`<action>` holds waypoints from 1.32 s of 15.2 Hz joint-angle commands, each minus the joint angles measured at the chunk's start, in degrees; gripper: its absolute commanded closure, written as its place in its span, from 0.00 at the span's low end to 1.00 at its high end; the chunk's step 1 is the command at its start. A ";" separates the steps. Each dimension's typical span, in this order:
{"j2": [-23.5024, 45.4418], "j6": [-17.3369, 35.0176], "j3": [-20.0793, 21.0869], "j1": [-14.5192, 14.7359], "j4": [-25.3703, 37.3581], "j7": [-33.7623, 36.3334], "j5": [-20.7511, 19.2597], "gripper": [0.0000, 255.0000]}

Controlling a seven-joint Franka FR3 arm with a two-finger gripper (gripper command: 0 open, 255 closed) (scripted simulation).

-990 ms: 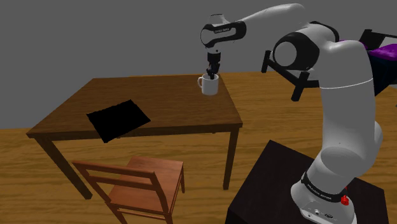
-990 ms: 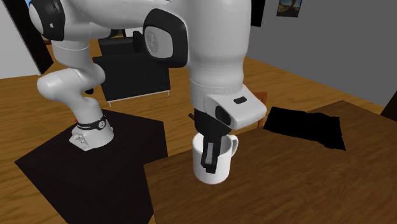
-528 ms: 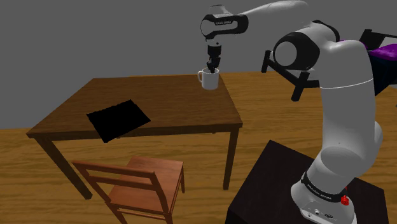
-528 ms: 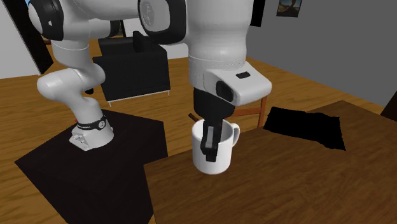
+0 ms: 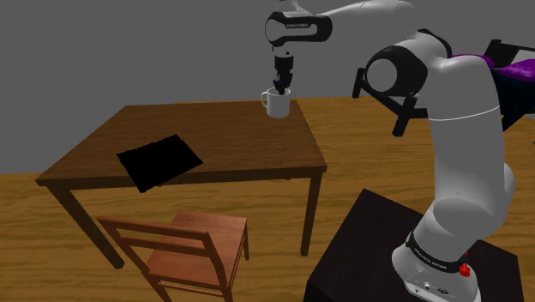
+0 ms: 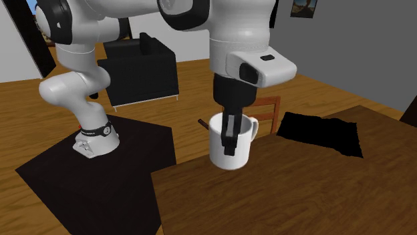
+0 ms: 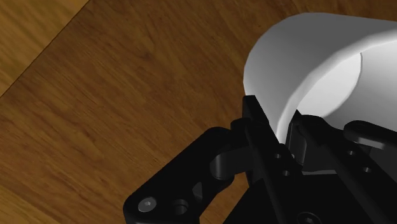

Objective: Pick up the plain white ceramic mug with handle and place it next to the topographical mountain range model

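White mug [image 5: 276, 104] hangs from gripper [image 5: 280, 84], which is clenched on rim wall: 1 finger inside, 1 outside, leaving handle free. Mug seems just clear of table [image 5: 240, 146], over far corner. Black flat model [image 5: 159, 160] well apart, toward shoulder view's left; carry across needed.

No word or number can be read with certainty. In the shoulder view, a short line of pale lettering stands on the black housing at the white arm's wrist [image 5: 297, 26], too small to make out. More pale lettering runs round the dark band at the arm's foot [image 5: 431, 255], just above a small round red button [image 5: 464, 269], and is likewise illegible. In the second exterior view that band [image 6: 94, 131] carries faint pale marks, also unreadable.
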 commanded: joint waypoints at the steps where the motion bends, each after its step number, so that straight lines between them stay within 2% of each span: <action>1: 0.22 0.44 0.49 1.65 -0.19 2.10 -0.23 1.00; 7: 2.96 1.50 2.03 6.58 1.56 8.52 -0.76 1.00; 13: 8.52 0.63 3.42 11.20 8.02 14.68 -1.14 1.00; 18: 16.84 -2.97 4.39 14.75 19.96 19.60 -1.33 1.00; 19: 19.51 -4.53 4.57 15.38 24.19 20.57 -1.34 1.00; 20: 24.11 -7.65 4.80 15.91 31.92 21.65 -1.32 1.00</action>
